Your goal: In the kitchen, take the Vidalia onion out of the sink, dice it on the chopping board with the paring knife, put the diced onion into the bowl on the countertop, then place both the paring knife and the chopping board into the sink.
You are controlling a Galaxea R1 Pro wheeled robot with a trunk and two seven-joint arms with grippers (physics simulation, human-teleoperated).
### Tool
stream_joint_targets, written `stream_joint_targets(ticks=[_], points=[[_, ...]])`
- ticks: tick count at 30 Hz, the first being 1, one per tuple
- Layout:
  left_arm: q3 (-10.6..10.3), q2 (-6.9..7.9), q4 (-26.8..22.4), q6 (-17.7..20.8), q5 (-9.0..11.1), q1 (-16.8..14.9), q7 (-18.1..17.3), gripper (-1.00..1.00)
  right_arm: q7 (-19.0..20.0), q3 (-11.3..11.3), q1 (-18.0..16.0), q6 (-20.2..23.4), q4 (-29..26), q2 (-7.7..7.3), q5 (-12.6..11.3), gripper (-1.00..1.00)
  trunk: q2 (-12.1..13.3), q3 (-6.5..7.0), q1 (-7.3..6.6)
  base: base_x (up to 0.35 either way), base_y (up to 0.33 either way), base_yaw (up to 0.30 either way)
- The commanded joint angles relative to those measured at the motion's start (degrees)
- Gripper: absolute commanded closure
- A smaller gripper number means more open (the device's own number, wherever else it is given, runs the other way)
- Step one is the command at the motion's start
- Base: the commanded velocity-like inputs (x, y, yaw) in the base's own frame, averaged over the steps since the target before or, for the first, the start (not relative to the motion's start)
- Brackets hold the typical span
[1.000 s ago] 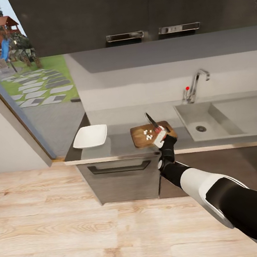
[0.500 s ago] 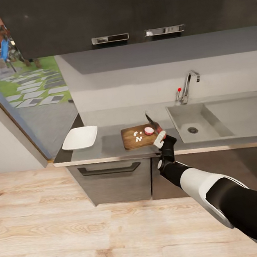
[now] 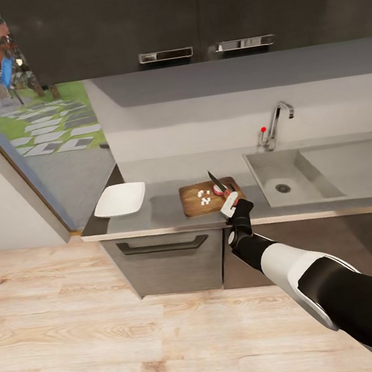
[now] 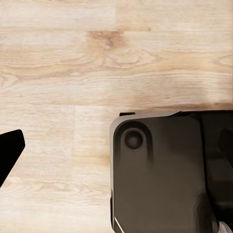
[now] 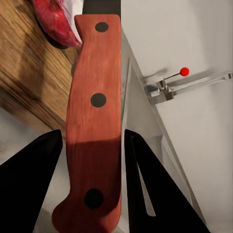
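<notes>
One right gripper [image 3: 229, 203] pinches paring knife [image 5: 94, 121] | onion [image 5: 56, 22] cut off at frame edge; left gripper state cannot be told

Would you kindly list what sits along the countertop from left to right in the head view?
bowl → chopping board with diced bits → paring knife in the right gripper → sink

A dark-brown board [image 3: 207, 197] lies on the grey countertop [image 3: 154, 215], carrying white diced bits [image 3: 203, 196] and a pinkish onion piece [image 3: 218, 190]. The red-handled knife [image 5: 94, 131] slants above it. A white bowl [image 3: 119, 199] sits left, the sink [image 3: 281, 178] right.
</notes>
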Motion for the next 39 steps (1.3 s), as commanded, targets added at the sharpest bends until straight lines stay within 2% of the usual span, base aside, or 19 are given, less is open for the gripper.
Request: stream_joint_targets(ticks=[1, 4, 9, 19, 21, 22, 24, 26, 29, 30, 31, 33, 34, 36, 39], points=[[-0.5, 0.11, -0.1, -0.1, 0.6, 0.0, 0.5, -1.00, -0.1, -0.1, 0.0, 0.5, 0.0, 0.03, 0.6, 1.00, -0.1, -0.09, 0.03, 0.000, 0.067, 0.000], [-0.5, 0.11, -0.1, -0.1, 0.5, 0.0, 0.5, -1.00, 0.1, -0.1, 0.0, 0.6, 0.2, 0.03, 0.6, 1.00, -0.1, -0.09, 0.03, 0.000, 0.021, 0.000], [-0.5, 0.11, -0.1, -0.1, 0.5, 0.0, 0.5, -1.00, 4.2, -0.1, 0.0, 3.1, 0.2, 0.03, 0.6, 1.00, -0.1, -0.09, 0.03, 0.024, -0.011, 0.000], [-0.5, 0.11, -0.1, -0.1, 0.6, 0.0, 0.5, -1.00, 3.8, -0.1, 0.0, 2.5, -0.2, 0.03, 0.6, 1.00, -0.1, -0.09, 0.03, 0.010, -0.006, 0.000], [-0.5, 0.11, -0.1, -0.1, 0.6, 0.0, 0.5, -1.00, 3.7, -0.4, 0.0, 2.4, -4.3, 0.03, 0.4, 1.00, -0.1, -0.09, 0.03, 0.000, 0.000, 0.000], [-0.5, 0.11, -0.1, -0.1, 0.6, 0.0, 0.5, -1.00, 3.6, -0.8, 0.0, 2.5, -8.2, 0.03, -0.4, 1.00, -0.1, -0.09, 0.03, 0.000, 0.000, 0.000], [-0.5, 0.11, -0.1, -0.1, 0.6, 0.0, 0.5, -1.00, 3.6, -3.5, 0.0, 2.9, -14.6, 0.03, -5.0, 1.00, -0.1, -0.09, 0.03, 0.000, 0.000, 0.000], [-0.5, 0.11, -0.1, -0.1, 0.5, 0.0, 0.5, -1.00, 3.8, -7.5, 0.0, 3.1, -18.2, 0.03, -10.5, 1.00, -0.1, -0.09, 0.03, 0.000, 0.000, 0.000], [-0.5, 0.11, -0.1, -0.1, 0.5, 0.0, 0.5, -1.00, 4.6, -12.0, 0.0, 3.4, -22.2, 0.03, -14.9, 1.00, -0.1, -0.09, 0.03, 0.000, 0.000, 0.000], [-0.5, 0.11, -0.1, -0.1, 0.5, 0.0, 0.5, -1.00, 7.4, -14.6, 0.0, 4.4, -24.0, 0.03, -17.4, 1.00, -0.1, -0.09, 0.03, 0.000, 0.000, 0.000], [-0.5, 0.11, -0.1, -0.1, 0.5, 0.0, 0.5, -1.00, 9.5, -15.7, 0.0, 5.6, -24.8, -0.27, -18.7, 1.00, -0.1, -0.09, 0.03, 0.000, 0.000, 0.000], [-0.5, 0.11, -0.1, -0.1, 0.5, 0.0, 0.5, -1.00, 15.6, -17.4, 0.0, 8.4, -25.8, -2.71, -21.4, 1.00, -0.1, -0.09, 0.03, 0.059, -0.043, 0.000], [-0.5, 0.11, -0.2, -0.1, 0.5, 0.0, 0.5, -1.00, 17.9, -17.7, 0.0, 9.1, -26.0, -3.67, -22.2, 1.00, -0.1, -0.09, 0.03, 0.127, -0.101, 0.000], [-0.5, 0.11, -0.2, -0.1, 0.5, -0.1, 0.5, -1.00, 24.4, -18.2, 0.0, 10.1, -26.2, -6.75, -23.3, 1.00, -0.1, -0.09, 0.03, 0.191, -0.168, 0.000], [-0.5, 0.11, -0.2, -0.1, 0.5, 0.0, 0.5, -1.00, 28.4, -18.3, 0.0, 10.4, -26.2, -8.92, -23.5, 1.00, -0.1, -0.09, 0.03, 0.221, -0.200, 0.000]])
